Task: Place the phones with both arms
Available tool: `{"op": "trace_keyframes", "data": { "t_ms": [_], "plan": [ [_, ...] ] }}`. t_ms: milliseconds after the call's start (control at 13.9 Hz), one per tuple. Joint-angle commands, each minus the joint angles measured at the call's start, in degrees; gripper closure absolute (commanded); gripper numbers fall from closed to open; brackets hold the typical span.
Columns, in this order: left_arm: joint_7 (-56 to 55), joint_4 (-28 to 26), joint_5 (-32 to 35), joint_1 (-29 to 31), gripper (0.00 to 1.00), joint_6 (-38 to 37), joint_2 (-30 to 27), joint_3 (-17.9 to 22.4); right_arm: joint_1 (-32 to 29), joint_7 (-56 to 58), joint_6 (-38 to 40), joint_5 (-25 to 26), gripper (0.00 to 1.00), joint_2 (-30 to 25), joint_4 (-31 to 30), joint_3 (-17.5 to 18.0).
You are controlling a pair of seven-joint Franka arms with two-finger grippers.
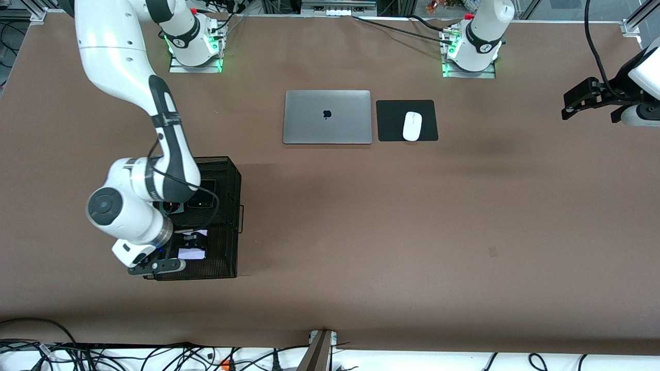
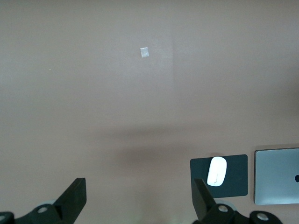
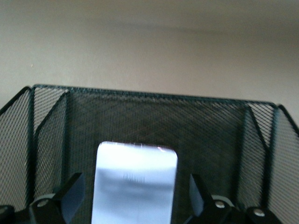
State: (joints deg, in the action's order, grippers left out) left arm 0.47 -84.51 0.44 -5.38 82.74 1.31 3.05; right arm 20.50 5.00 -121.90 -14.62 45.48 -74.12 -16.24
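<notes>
Where mesh walls rise, pale glossy phone

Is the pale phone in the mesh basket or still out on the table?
In. The pale phone lies inside the black mesh basket, walls on all sides, between the right end effector's open fingers, which do not touch it.

A robotics lab, as I see it: two arm bases bolted to a brown-covered table, aluminium framing along the edges, and loose cables below. A laptop and mouse serve as props.
</notes>
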Motion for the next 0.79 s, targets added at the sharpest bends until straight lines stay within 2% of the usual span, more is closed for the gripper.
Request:
{"op": "trace_keyframes", "data": {
  "t_ms": [0,144,288,432,576,721],
  "plan": [
    [0.41,-0.22,-0.62,-0.25,0.0,-0.39,-0.26,0.11,-1.17,-0.16,17.95,-0.84,0.01,-1.01,9.93,-2.2],
    [0.59,-0.13,-0.53,-0.25,0.0,-0.39,-0.26,0.02,-1.08,-0.6,27.82,-0.76,0.01,-3.72,13.02,-4.23],
    [0.32,-0.05,-0.62,-0.25,0.0,-0.3,-0.26,0.11,-0.9,-2.0,33.28,-0.5,0.01,-8.19,13.12,-4.85],
    [0.32,-0.05,-0.62,-0.25,0.0,-0.3,-0.26,0.11,-0.38,-3.58,39.0,-0.23,0.01,-12.42,13.12,-6.95],
    [0.32,-0.05,-0.53,-0.25,0.0,-0.21,-0.26,0.11,-0.38,-5.42,40.77,0.82,0.01,-16.29,12.77,-7.14],
    [0.32,-0.05,-0.53,-0.25,0.0,-0.21,-0.26,0.11,-1.77,-5.09,40.69,1.44,0.0,-17.62,12.16,-6.61]
  ]
}}
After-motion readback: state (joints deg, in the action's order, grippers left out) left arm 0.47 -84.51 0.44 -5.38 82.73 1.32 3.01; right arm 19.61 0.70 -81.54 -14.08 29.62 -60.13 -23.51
